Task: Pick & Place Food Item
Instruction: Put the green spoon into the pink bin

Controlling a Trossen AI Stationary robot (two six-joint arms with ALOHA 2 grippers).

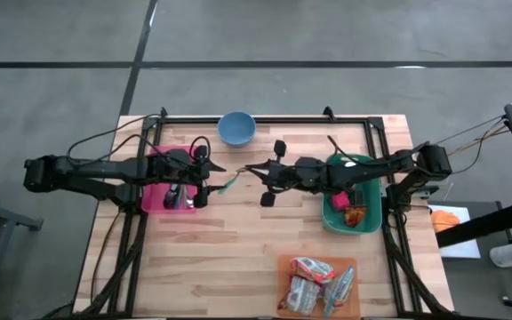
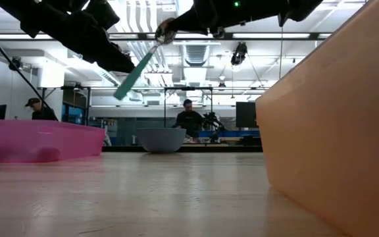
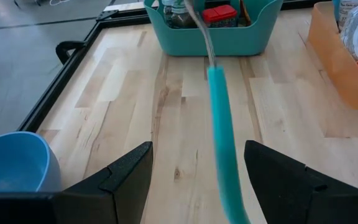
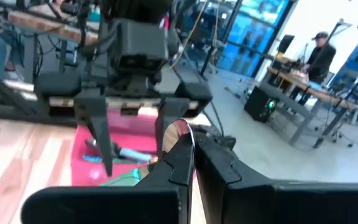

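Note:
A utensil with a teal handle [image 3: 221, 130] and a metal shaft [image 2: 160, 33] hangs in the air over the table's middle, with my right gripper [image 1: 249, 170] shut on its metal end. The handle [image 1: 228, 184] slants down toward my left gripper [image 1: 208, 178]. That gripper waits open at the pink bin's [image 1: 160, 197] right rim. In the left wrist view the handle passes between its two fingers [image 3: 129, 174] with a gap on each side. Food items lie in the teal basket [image 1: 373, 213] under my right arm. My right gripper pinches the utensil's shiny metal end [image 4: 179, 132] between its two fingers [image 4: 166, 168]. The fingers lie about level and come from the table's right side. The utensil is lifted clear of the table, its teal handle [image 2: 133, 76] tilting down and away toward the left gripper.
A blue bowl [image 1: 236, 127] stands at the table's far edge. An orange tray [image 1: 349, 267] with wrapped packets sits at the near right. The pink bin [image 4: 82, 155] holds some utensils. Bare wood lies between bin and basket. People sit in the room beyond.

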